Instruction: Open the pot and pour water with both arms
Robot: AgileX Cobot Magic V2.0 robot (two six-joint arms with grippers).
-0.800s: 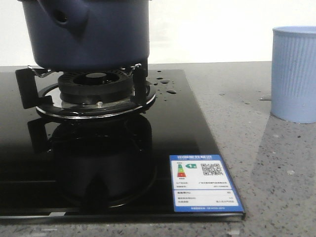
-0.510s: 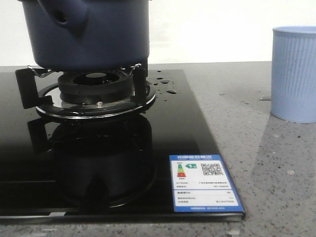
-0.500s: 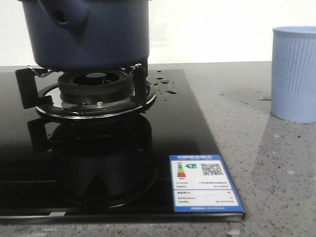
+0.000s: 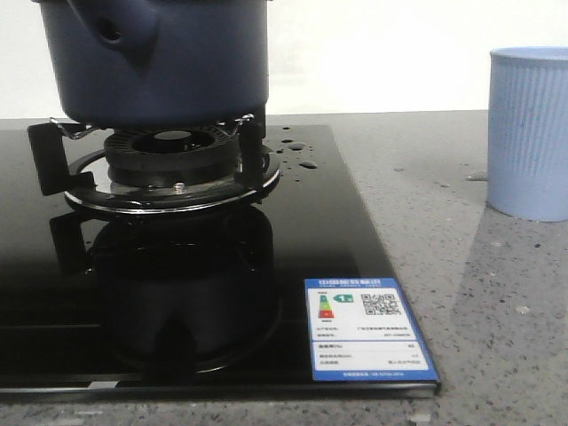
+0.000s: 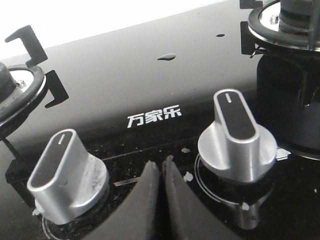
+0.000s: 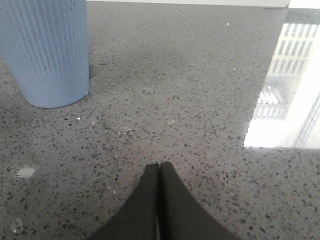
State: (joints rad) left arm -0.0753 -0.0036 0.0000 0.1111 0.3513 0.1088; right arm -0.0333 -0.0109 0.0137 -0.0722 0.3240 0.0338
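Navy pot [image 4: 169, 62] sitting on stove burner [image 4: 169, 164]; probably heavy, smooth-sided, best taken by stubby handle [image 4: 120, 27]. Lid out of view. Left gripper [image 5: 161, 172] and right gripper [image 6: 158, 172] closed, empty.

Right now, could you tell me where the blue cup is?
In the front view the cup stands on the grey counter, far right, apart from the black stove.
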